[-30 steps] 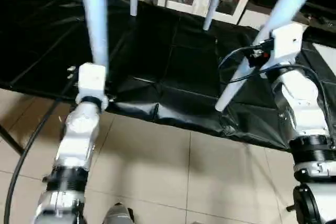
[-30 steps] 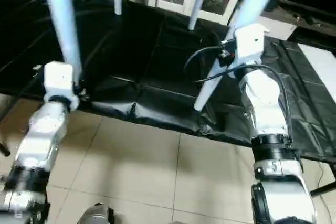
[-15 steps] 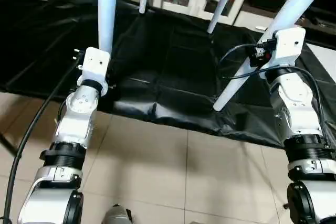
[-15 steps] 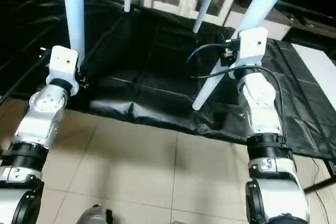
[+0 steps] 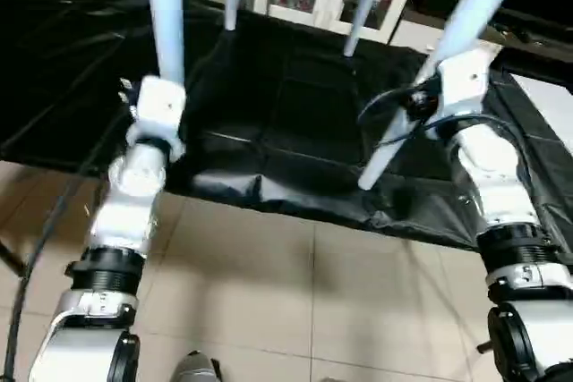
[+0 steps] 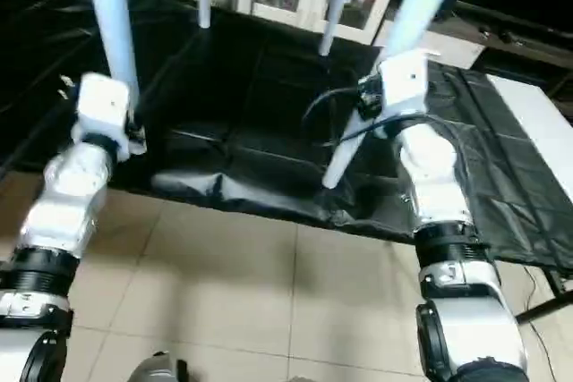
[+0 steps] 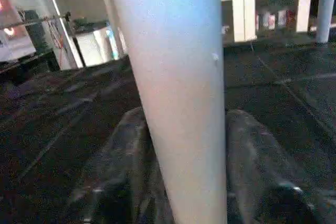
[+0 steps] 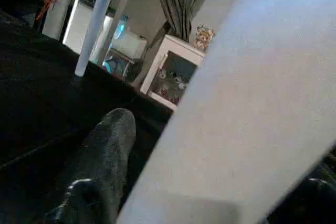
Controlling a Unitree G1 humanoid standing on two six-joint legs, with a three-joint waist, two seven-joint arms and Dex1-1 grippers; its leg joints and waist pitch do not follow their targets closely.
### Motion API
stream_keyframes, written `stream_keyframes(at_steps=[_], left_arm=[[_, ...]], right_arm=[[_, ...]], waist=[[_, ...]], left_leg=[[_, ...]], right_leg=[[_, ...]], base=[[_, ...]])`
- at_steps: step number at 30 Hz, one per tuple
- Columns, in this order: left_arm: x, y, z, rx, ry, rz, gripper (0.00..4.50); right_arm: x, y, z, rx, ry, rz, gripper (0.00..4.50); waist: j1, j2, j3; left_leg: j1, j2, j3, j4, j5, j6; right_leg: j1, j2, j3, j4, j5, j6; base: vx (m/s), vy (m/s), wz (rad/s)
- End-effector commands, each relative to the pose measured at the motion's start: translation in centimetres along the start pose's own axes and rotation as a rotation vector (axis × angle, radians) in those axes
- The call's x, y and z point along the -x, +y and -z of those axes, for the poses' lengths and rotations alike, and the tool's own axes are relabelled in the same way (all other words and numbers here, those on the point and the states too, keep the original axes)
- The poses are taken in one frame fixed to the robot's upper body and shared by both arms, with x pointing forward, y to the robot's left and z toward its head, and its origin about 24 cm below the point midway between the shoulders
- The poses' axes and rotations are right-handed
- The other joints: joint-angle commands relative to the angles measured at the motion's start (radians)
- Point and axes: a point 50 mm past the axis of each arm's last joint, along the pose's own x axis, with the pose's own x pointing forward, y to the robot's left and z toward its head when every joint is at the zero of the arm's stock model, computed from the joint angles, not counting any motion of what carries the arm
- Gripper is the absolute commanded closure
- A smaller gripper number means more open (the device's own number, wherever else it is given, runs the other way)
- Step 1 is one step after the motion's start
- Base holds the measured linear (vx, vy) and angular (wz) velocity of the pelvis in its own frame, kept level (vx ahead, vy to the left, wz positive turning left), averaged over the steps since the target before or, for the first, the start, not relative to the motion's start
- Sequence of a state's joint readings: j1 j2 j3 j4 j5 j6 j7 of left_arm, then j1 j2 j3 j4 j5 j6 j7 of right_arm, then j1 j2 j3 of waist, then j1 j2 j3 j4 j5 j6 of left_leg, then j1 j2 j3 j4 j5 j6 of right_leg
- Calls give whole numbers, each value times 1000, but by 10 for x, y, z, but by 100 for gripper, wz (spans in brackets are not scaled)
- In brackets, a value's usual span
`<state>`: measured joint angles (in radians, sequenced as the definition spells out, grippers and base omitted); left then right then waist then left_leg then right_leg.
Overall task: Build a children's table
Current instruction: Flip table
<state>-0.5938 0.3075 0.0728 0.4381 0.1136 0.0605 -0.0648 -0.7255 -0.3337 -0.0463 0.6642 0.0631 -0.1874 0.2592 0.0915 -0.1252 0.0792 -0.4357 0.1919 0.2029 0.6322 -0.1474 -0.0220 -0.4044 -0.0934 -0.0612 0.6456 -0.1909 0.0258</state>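
Currently the children's table stands raised over a black-covered bench, four white legs pointing down. The left gripper is closed around the near left leg, its dark fingers on either side of the tube, which stands upright. The right gripper grips the near right leg, which slants down toward the bench's front edge. Two far legs stand on the bench beyond.

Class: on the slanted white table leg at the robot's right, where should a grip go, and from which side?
Take the slanted leg mid-shaft from the near side, square across its tilted round tube; it tapers thinner toward the lower tip.
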Motion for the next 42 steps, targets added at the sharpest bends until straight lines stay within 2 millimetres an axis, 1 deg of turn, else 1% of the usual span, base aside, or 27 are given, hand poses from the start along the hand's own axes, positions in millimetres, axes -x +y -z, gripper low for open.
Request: stream_keyframes(at_steps=[1, 5, 7, 11, 16, 18, 19, 20, 21, 22, 24, 25, 27, 28, 29, 30, 31, 32, 33, 34, 35, 36, 38, 39, 40, 41, 42], left_arm=[[1, -4, -3, 3, -14, 8, 173], [3, -5, -4, 3, -19, 9, 150], [4, -5, -4, -3, -22, 7, 117], [11, -3, -6, 8, -48, 14, 84], [21, -3, -5, 82, -97, 20, 54], [23, -3, -5, 103, -107, 24, 40], [26, -3, -4, 124, -113, 18, 29], [29, -4, -3, 150, -120, 18, 25], [31, -5, -2, 167, -125, 18, 20], [39, -7, -1, 223, -142, 17, 9], [44, -8, 0, 270, -152, 16, 9], [52, -9, 1, 351, -171, 6, 9], [56, -9, 2, 385, -174, 1, 9], [69, -12, 6, 402, -173, 15, 9], [75, -14, 8, 401, -170, 27, 9], [80, -17, 10, 382, -156, 42, 9], [88, -23, 14, 345, -119, 80, 9], [91, -25, 16, 333, -109, 95, 9], [94, -26, 16, 329, -108, 88, 9], [97, -27, 19, 307, -89, 59, 9], [98, -28, 21, 291, -78, 38, 9], [100, -29, 24, 275, -57, 26, 9], [104, -32, 27, 256, -38, 5, 9], [104, -32, 27, 256, -38, 4, 9], [105, -32, 29, 281, -22, -22, 9], [105, -32, 30, 311, -2, -29, 9], [105, -32, 30, 311, -2, -29, 9]], right_arm=[[3, -5, 3, 11, 4, 7, 82], [7, -4, 7, 24, 5, 12, 61], [8, -5, 8, 26, -1, 13, 30], [17, -4, 6, 6, -41, 17, 4], [32, 8, 10, -54, -90, -17, 0], [36, 9, 11, -77, -96, -10, 0], [39, 11, 12, -93, -101, -9, 0], [43, 12, 13, -96, -109, -5, 0], [45, 14, 14, -94, -115, -4, 0], [54, 16, 14, -77, -131, 19, 0], [60, 17, 13, -81, -142, 38, 0], [68, 20, 13, -95, -156, 68, 0], [74, 22, 12, -106, -161, 79, 0], [90, 27, 11, -134, -167, 97, 0], [97, 30, 11, -147, -170, 105, 0], [104, 32, 10, -176, -167, 111, 0], [115, 39, 11, -250, -142, 100, 0], [120, 42, 12, -281, -126, 91, 0], [125, 46, 14, -308, -98, 75, 0], [130, 53, 20, -347, -25, 45, 0], [132, 57, 24, -365, 21, 28, 0], [136, 61, 30, -385, 77, 17, 0], [140, 65, 46, -424, 225, 55, 0], [140, 65, 46, -424, 227, 56, 0], [140, 62, 54, -399, 281, 99, 0], [141, 60, 57, -388, 311, 129, 0], [141, 60, 57, -388, 311, 129, 0]], waist=[[-8, 13, -92], [-10, 13, -92], [-10, 14, -92], [-9, 17, -91], [-11, 23, -89], [-12, 21, -88], [-11, 25, -88], [-12, 22, -87], [-12, 28, -87], [-10, 33, -85], [-12, 28, -83], [-10, 33, -83], [-12, 29, -82], [-10, 37, -81], [-7, 33, -80], [-9, 35, -75], [-7, 42, -75], [-12, 37, -74], [-10, 48, -73], [-13, 50, -71], [-15, 58, -69], [-18, 54, -68], [-27, 62, -66], [-32, 65, -66], [-38, 72, -66], [-45, 67, -65], [-48, 68, -61]], left_leg=[[62, 44, -27, -90, -332, -108], [62, 45, -27, -89, -320, -104], [63, 45, -27, -90, -327, -105], [64, 46, -28, -92, -346, -108], [65, 46, -32, -96, -409, -114], [66, 47, -33, -97, -429, -115], [66, 47, -33, -98, -435, -117], [66, 48, -33, -99, -445, -120], [66, 48, -35, -101, -457, -126], [69, 48, -36, -101, -476, -134], [65, 49, -37, -105, -501, -137], [65, 49, -38, -106, -507, -138], [66, 49, -38, -107, -525, -136], [68, 49, -40, -109, -542, -135], [66, 52, -40, -111, -533, -131], [62, 50, -41, -116, -544, -122], [67, 51, -43, -118, -562, -118], [67, 50, -42, -119, -568, -114], [73, 49, -44, -122, -601, -119], [76, 48, -47, -121, -626, -124], [76, 48, -49, -124, -633, -129], [75, 48, -50, -125, -653, -136], [71, 44, -56, -127, -677, -145], [69, 43, -61, -130, -686, -149], [69, 41, -67, -132, -709, -156], [74, 40, -66, -128, -730, -153], [77, 39, -67, -126, -742, -152]], right_leg=[[14, -55, 34, -73, -163, -133], [13, -53, 34, -72, -151, -131], [12, -52, 34, -73, -150, -133], [11, -50, 34, -74, -150, -129], [7, -50, 35, -80, -200, -122], [4, -51, 36, -84, -216, -118], [3, -51, 36, -84, -218, -119], [2, -50, 36, -86, -223, -117], [3, -49, 36, -86, -229, -116], [-1, -50, 37, -87, -239, -113], [0, -50, 37, -92, -252, -108], [0, -50, 39, -93, -251, -109], [-1, -49, 37, -96, -267, -104], [-1, -49, 39, -100, -284, -95], [2, -51, 41, -101, -272, -91], [5, -49, 40, -106, -296, -81], [5, -49, 41, -109, -318, -72], [5, -44, 42, -113, -328, -66], [1, -44, 41, -118, -367, -60], [-3, -43, 41, -122, -395, -55], [-2, -38, 41, -124, -398, -52], [-2, -42, 39, -128, -423, -47], [2, -42, 36, -135, -461, -44], [7, -44, 32, -137, -477, -45], [12, -44, 24, -139, -509, -42], [5, -46, 23, -145, -538, -42], [2, -46, 21, -149, -560, -42]], base=[[0, 0, 0], [0, 0, 0], [0, 0, 0], [0, 0, 0], [0, 0, 0], [0, 0, 0], [0, 0, 0], [0, 0, 0], [0, 0, 0], [0, 0, 0], [0, 0, 0], [0, 0, 0], [0, 0, 0], [0, 0, 0], [0, 0, 0], [0, 0, 0], [0, 0, 0], [0, 0, 0], [0, 0, 0], [0, 0, 0], [0, 0, 0], [0, 0, 0], [0, 0, 0], [0, 0, 0], [0, 0, 0], [0, 0, 0], [0, 0, 0]])
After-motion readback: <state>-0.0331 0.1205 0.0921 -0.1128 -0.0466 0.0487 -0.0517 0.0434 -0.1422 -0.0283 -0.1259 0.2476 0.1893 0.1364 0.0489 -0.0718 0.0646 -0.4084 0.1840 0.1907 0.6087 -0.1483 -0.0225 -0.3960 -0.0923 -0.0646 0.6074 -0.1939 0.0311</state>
